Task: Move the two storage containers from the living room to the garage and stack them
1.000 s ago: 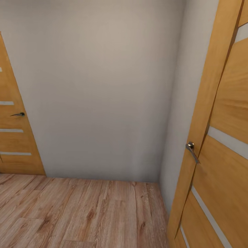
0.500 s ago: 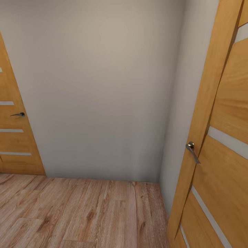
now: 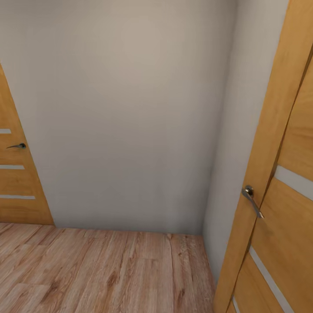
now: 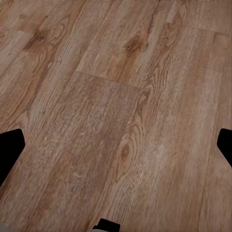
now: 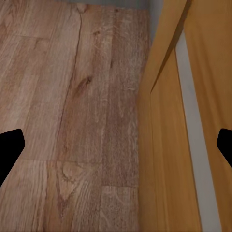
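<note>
The two storage containers are out of view, and so is the garage. In the left wrist view my left gripper [image 4: 116, 150] is open, its dark fingertips [image 4: 10, 145] far apart over light wood planks [image 4: 121, 96], with nothing between them. My right gripper [image 5: 116, 150] is open too and holds nothing. It hangs over the same planks [image 5: 72, 96], close beside an orange-brown wooden door [image 5: 169, 159].
A plain pale wall [image 3: 121, 113] stands straight ahead and meets a side wall in a corner at the right. An orange-brown door with a metal handle [image 3: 252, 200] stands close at the right. Another door [image 3: 17, 174] is at the far left.
The whole head view has shifted: the wall looks nearer, the left door has slid toward the left edge, and the right door's handle sits lower and further right. The camera moved, not the things.
</note>
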{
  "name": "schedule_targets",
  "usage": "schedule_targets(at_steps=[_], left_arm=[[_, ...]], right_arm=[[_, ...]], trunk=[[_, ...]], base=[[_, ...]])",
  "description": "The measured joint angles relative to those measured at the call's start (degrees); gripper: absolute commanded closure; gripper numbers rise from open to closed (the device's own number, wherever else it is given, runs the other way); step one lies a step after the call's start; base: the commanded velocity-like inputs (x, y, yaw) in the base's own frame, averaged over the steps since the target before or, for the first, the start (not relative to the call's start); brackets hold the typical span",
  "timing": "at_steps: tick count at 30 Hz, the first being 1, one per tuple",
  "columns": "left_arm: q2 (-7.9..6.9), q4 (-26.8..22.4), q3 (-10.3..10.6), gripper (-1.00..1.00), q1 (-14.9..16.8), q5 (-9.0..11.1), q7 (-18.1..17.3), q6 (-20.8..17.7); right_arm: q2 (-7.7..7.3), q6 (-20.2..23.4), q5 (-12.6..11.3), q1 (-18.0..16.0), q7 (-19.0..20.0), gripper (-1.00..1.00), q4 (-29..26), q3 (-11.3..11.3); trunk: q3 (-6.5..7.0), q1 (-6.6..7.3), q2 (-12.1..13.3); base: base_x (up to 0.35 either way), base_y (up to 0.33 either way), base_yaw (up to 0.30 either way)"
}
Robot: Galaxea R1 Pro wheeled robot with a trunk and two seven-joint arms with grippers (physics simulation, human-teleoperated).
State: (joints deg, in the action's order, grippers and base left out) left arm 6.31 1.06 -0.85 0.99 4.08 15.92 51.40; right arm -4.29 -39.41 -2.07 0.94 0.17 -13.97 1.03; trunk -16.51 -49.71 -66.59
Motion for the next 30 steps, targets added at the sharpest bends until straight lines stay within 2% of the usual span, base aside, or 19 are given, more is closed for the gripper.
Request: schedule_targets(at_steps=[30], left_arm=[[0.01, 0.0, 0.0, -1.00, 0.0, -0.1, 0.0, 0.0]], right_arm=[[0.00, 0.0, 0.0, 0.0, 0.0, -1.00, 0.0, 0.0]], trunk=[[0.00, 0.00, 0.0]], base=[[0.007, 0.000, 0.000]])
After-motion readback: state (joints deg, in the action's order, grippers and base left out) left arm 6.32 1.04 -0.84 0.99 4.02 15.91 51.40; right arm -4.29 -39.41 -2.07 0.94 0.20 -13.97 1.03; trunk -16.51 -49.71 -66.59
